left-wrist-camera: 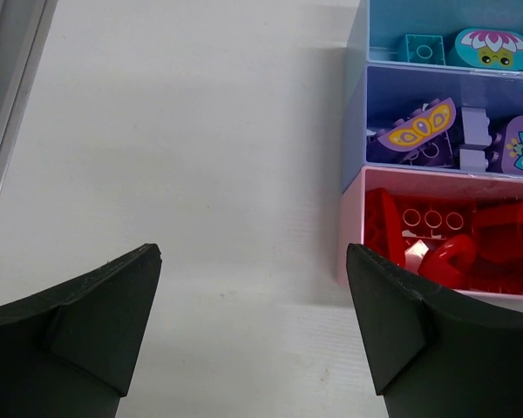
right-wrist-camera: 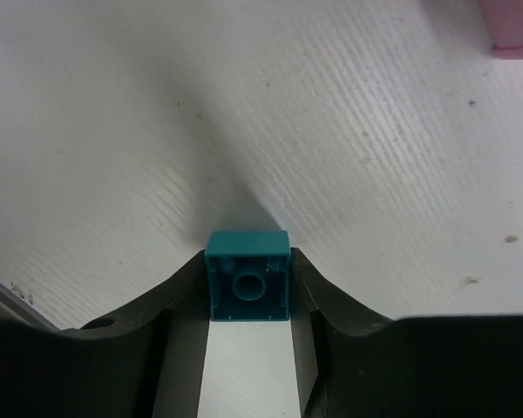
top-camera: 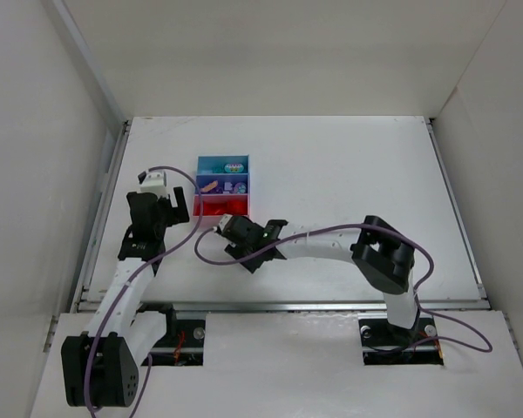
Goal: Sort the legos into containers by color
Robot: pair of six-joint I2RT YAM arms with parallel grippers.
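Right hand point(right-wrist-camera: 247, 257) closed on teal brick point(right-wrist-camera: 247, 283), fingers pressed against its two sides. Brick sat over worktop point(right-wrist-camera: 349, 148), just on near side of pink tray point(left-wrist-camera: 353, 218). Left hand point(left-wrist-camera: 253, 252) stood wide open, held nothing, over bare worktop just left of pink tray. Pink tray held red bricks point(left-wrist-camera: 431, 222), red arch point(left-wrist-camera: 449, 257) among them. Behind pink tray and joined to it, purple-blue tray point(left-wrist-camera: 356, 122) held lilac pieces point(left-wrist-camera: 472, 131). Farthest behind pink tray, light blue tray point(left-wrist-camera: 359, 26) held small teal block point(left-wrist-camera: 420, 48) and oval printed piece point(left-wrist-camera: 495, 48).
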